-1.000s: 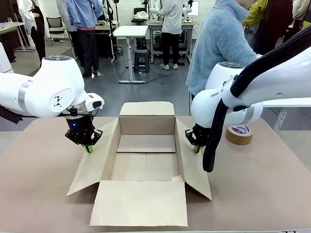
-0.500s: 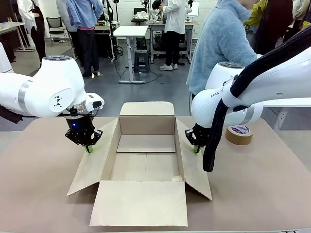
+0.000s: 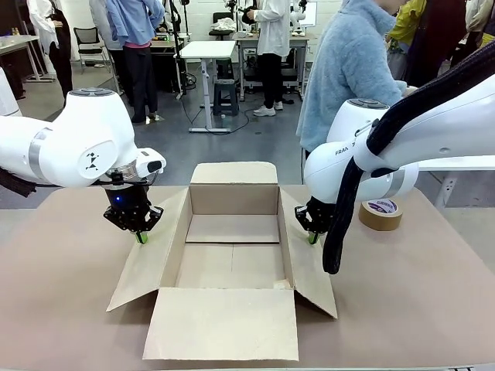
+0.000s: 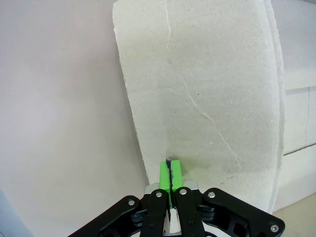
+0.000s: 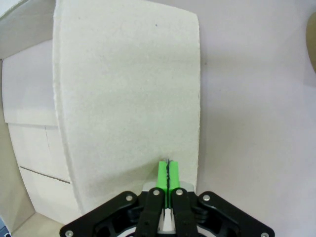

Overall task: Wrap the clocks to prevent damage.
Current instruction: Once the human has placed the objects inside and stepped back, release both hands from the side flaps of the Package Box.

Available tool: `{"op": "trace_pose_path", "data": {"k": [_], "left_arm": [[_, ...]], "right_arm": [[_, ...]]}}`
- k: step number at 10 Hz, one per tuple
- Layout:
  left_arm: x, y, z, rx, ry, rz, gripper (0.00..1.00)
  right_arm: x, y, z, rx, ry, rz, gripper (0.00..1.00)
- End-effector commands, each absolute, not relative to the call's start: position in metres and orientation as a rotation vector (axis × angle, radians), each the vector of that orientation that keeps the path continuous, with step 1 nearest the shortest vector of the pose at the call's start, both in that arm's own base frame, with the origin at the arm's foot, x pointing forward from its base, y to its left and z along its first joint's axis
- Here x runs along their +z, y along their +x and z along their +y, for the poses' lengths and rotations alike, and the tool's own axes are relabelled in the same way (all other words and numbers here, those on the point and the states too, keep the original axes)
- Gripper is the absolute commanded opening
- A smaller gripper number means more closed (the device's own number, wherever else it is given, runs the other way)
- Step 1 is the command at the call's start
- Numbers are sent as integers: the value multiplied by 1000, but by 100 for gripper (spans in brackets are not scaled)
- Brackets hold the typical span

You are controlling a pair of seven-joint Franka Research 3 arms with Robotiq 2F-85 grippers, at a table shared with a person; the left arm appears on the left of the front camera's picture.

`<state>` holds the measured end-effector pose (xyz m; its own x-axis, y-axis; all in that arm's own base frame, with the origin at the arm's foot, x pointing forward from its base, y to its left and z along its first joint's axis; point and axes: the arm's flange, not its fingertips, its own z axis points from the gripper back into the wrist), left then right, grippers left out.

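1. The table (image 3: 418,309) is offering bare brown room on both sides of the cardboard box (image 3: 232,199). The box's near flap (image 3: 220,325) is lying flat and reaching close to the table's near edge.
2. The left flap (image 3: 147,263) and right flap (image 3: 309,263) are slanting outward, and the cardboard is showing no print.
3. The left gripper (image 3: 141,236) is pointing down with its green pads clenched together on nothing. Its tip is meeting the left flap just inside the outer edge.
4. The right gripper (image 3: 312,237) is likewise clenched on nothing, with its tip meeting the right flap near the outer edge.
5. The right arm (image 3: 340,166) is showing the letters "FRAN"; a black cable sleeve (image 3: 344,209) is covering the rest.
6. A brown tape roll (image 3: 380,214) is sitting near the right flap but apart from it, and its purple-and-white label is too small to read.
7. The far flap (image 3: 234,172) is leaning outward, and a person in a light blue fleece (image 3: 352,69) is standing beyond the table.
8. Where the clocks are lying cannot be told.
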<state>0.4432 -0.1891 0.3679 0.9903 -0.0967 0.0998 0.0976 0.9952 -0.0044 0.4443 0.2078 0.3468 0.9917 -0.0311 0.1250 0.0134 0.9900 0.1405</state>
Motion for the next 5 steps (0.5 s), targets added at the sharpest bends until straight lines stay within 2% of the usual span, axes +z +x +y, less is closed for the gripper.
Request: {"op": "trace_pose_path", "data": {"k": [1, 5], "left_arm": [[368, 443, -191, -90, 14, -102, 0], [368, 443, -191, -90, 14, -102, 0]], "right_arm": [[343, 443, 212, -38, 120, -127, 1], [343, 443, 212, -38, 120, -127, 1]]}}
